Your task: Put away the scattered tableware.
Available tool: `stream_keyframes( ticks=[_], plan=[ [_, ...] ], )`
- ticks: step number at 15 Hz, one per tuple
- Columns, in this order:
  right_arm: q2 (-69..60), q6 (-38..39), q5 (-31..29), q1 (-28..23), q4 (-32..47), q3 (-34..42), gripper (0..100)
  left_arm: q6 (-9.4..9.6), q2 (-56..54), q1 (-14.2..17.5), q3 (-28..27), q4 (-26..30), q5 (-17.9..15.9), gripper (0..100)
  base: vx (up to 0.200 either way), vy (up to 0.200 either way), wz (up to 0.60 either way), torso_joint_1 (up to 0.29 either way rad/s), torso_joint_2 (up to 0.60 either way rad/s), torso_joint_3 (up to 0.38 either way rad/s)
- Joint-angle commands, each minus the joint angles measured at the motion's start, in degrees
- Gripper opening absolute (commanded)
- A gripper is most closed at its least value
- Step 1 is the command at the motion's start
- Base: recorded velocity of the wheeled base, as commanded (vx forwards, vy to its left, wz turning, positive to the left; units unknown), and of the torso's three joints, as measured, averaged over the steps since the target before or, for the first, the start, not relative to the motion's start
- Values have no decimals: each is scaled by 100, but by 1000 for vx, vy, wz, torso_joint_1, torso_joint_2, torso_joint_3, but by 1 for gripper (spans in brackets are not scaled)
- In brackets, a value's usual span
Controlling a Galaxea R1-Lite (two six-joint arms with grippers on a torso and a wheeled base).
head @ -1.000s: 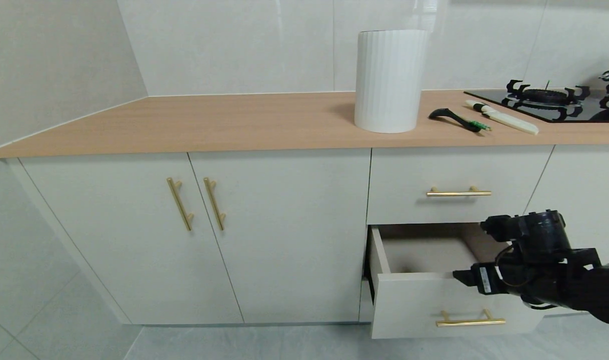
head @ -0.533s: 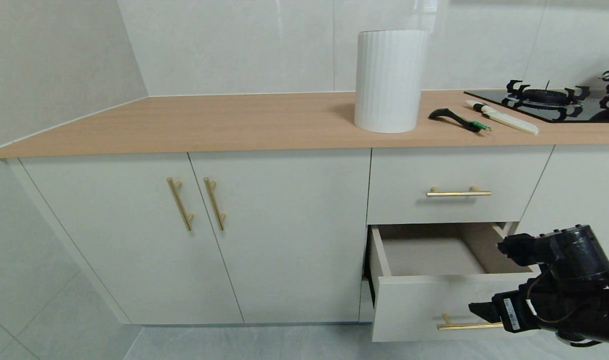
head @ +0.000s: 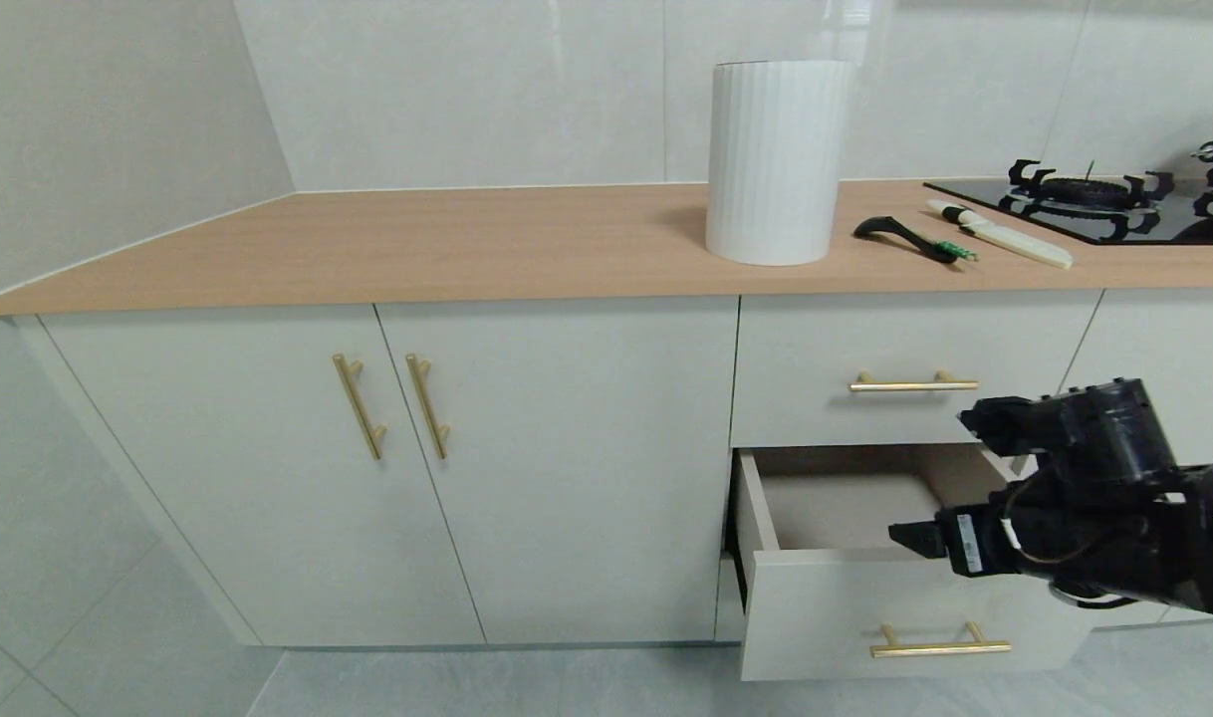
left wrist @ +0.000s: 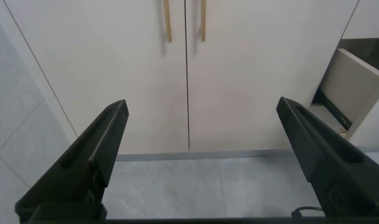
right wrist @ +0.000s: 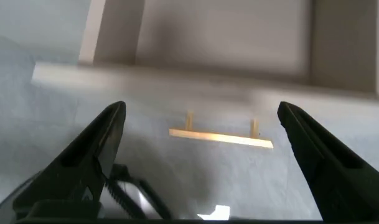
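Two utensils lie on the wooden countertop (head: 417, 244) right of a white ribbed holder (head: 774, 159): a black-handled tool with a green tip (head: 913, 239) and a cream-coloured knife (head: 1000, 234). Below them the lower drawer (head: 836, 597) stands pulled out, its inside bare (right wrist: 226, 31). My right gripper (head: 950, 478) (right wrist: 201, 112) hangs open and holds nothing, just above the drawer's front panel and gold handle (right wrist: 220, 137). My left gripper (left wrist: 201, 109) is open and holds nothing, low in front of the double cabinet doors (left wrist: 186, 68).
A black gas hob (head: 1094, 204) takes up the counter's far right. A shut upper drawer (head: 910, 373) sits above the open one. Grey tiled floor (head: 467, 687) runs along the cabinet base, and a wall closes off the left side.
The right gripper dropped to the lower drawer's handle, then rose and moved left, back above the front panel. The drawer came out slightly farther in the first half second.
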Motion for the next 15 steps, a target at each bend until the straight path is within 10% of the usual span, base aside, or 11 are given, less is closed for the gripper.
stream_keyframes(
  ticks=[1, 15],
  plan=[
    [1443, 2, -8, -123, -14, -888, 100, 0, 2, 1, 0, 0, -2, 100, 0, 0, 0, 0, 0, 0],
    [1276, -262, 1, -562, 30, -246, 100, 0, 2, 1, 0, 0, -2, 100, 0, 0, 0, 0, 0, 0]
  ],
)
